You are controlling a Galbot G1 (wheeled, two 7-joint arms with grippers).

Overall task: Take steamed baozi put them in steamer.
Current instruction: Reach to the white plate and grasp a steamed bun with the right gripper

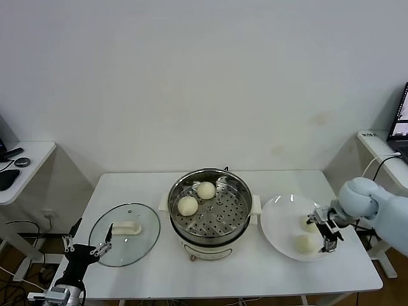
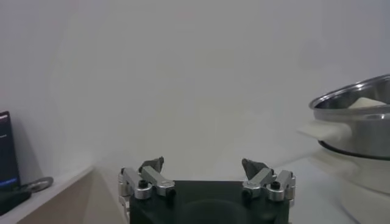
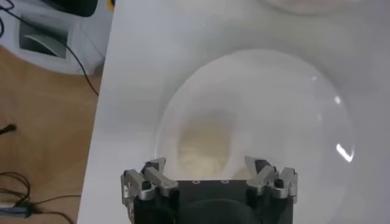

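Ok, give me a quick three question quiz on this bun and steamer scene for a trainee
1. How many baozi lie in the steamer?
2. True or false: the glass lid covers the steamer.
3. Which pincer is at the white plate: A left, B right?

Key:
1. Two, one behind the other.
2. False; it lies on the table, near the open left pincer.
3. B; the open right pincer is over the plate's two baozi.

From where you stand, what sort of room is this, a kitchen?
Probably a lab or office set up for a cooking trial, not a real kitchen: a plain white table against a bare wall, side desks with a computer mouse and a laptop, and only an electric steamer for cookware.
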